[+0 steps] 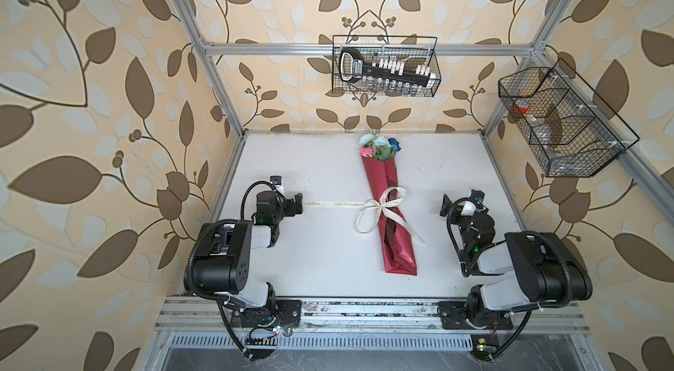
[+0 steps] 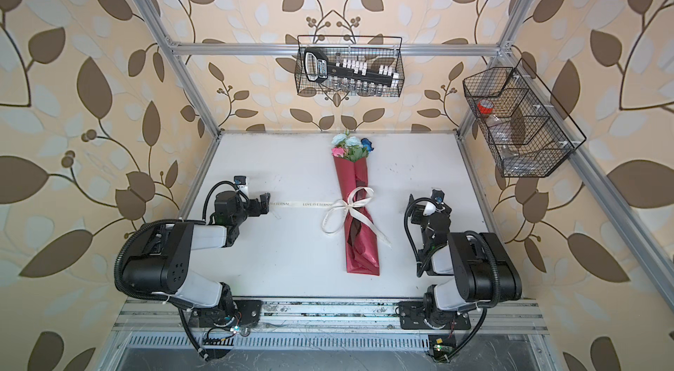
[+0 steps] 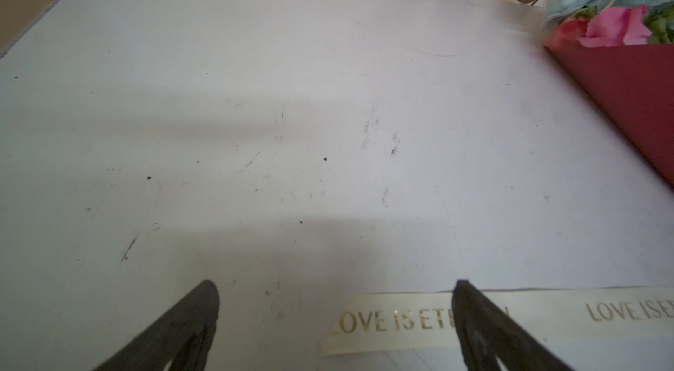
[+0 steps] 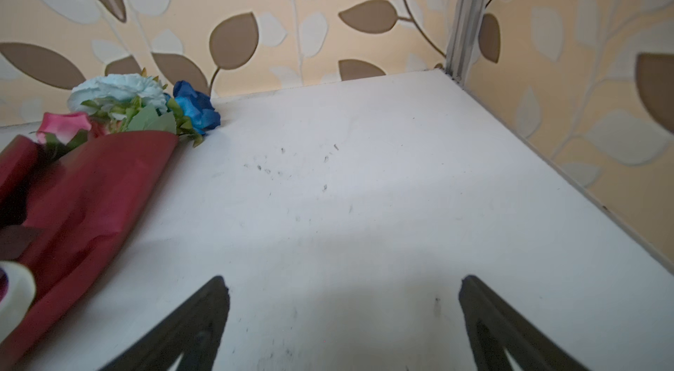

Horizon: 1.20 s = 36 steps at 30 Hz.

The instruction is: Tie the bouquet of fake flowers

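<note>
The bouquet of fake flowers (image 1: 377, 146) (image 2: 350, 146) lies along the middle of the white table (image 1: 291, 168), blooms toward the back wall, rolled in a red wrapping sheet (image 1: 395, 227). A cream printed ribbon (image 1: 383, 205) is tied in a bow around the wrap. One long ribbon tail (image 1: 339, 203) runs left to my left gripper (image 1: 299, 201) (image 2: 265, 201). In the left wrist view that gripper (image 3: 335, 287) is open, and the ribbon end (image 3: 386, 321) lies flat on the table between its fingers. My right gripper (image 1: 445, 205) (image 4: 343, 280) is open over bare table, right of the wrap (image 4: 91, 197).
A wire basket (image 1: 384, 66) holding a black tool hangs on the back rail. A second wire basket (image 1: 558, 121) hangs on the right frame. Aluminium posts and wallpapered walls enclose the table on three sides.
</note>
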Each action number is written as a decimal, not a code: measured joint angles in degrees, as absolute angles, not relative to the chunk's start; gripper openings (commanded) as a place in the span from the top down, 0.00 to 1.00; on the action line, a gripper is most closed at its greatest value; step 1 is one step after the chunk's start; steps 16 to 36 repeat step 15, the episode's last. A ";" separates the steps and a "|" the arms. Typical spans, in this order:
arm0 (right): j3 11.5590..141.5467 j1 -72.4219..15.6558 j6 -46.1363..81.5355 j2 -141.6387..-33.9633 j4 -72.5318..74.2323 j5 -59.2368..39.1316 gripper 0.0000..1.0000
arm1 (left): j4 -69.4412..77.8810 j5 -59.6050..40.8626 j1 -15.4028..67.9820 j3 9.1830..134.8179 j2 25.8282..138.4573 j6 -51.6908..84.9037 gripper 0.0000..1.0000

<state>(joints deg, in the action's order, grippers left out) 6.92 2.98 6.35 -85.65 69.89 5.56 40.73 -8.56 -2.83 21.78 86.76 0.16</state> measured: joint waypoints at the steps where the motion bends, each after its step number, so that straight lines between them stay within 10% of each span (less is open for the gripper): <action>1: 7.99 3.57 6.26 -85.65 69.12 4.14 0.01 | 40.51 -8.60 -2.83 21.78 86.76 0.16 0.01; 36: 12.82 5.17 3.97 -85.80 65.89 -7.38 0.00 | 40.49 -8.62 -2.83 21.78 86.76 0.14 0.01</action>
